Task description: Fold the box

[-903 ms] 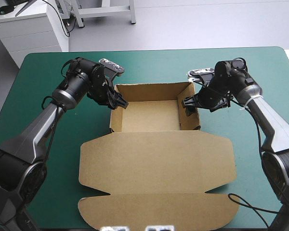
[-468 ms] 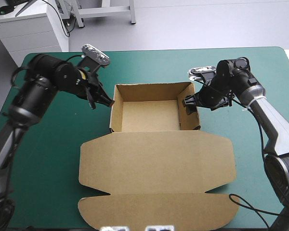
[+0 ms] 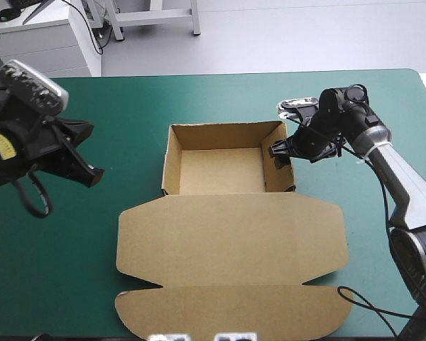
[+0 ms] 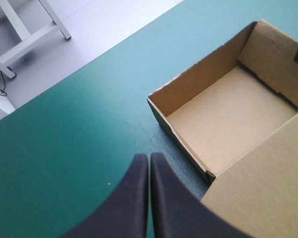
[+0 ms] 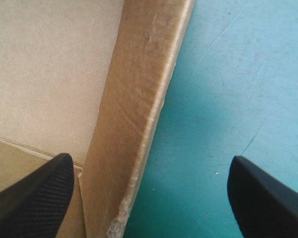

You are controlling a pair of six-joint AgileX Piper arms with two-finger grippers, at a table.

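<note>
High view: your left gripper [image 3: 92, 175] is clenched over the teal-green cover [image 3: 128, 99], well apart at 9 o'clock of the box [image 3: 220, 170]. Your right gripper [image 3: 278, 153] is released, straddling its 3 o'clock side.

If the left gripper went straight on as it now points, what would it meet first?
Probably the bare teal-green cover, close beside the left wall of the box; the left gripper is shut, and depth is unclear.

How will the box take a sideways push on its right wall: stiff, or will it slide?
The box probably slides rather than resists: thin board, empty, with the left gripper well clear of it. The right wall shows a frayed corner, so it may flex first. The flat lid would likely drag along.
</note>
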